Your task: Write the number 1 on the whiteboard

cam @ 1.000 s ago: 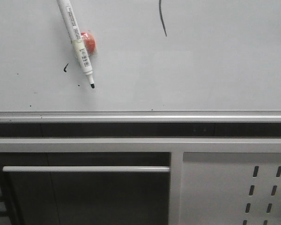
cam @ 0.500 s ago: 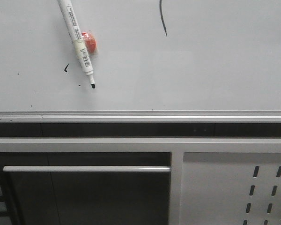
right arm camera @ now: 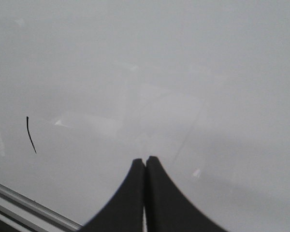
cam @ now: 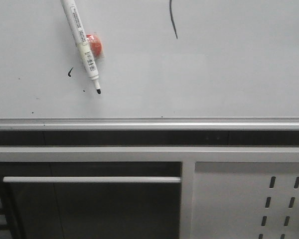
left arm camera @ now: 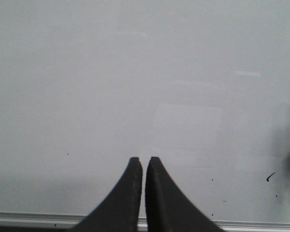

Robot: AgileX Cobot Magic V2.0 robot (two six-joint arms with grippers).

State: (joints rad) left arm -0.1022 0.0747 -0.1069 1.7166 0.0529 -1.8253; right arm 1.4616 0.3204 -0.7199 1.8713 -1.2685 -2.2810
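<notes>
On the whiteboard (cam: 229, 74), the number 1 (cam: 173, 20) beside a marker (cam: 81, 45).

Only the tips of the two arms show, each from its own wrist camera. The left gripper (left arm camera: 141, 159) has two matte black fingers (left arm camera: 125, 203), broad at the base, curving inward and tapering to blunt rounded ends. The right gripper (right arm camera: 145, 158) looks the same: smooth, dark fingers (right arm camera: 166, 203), unmarked, without visible screws or cables.
</notes>
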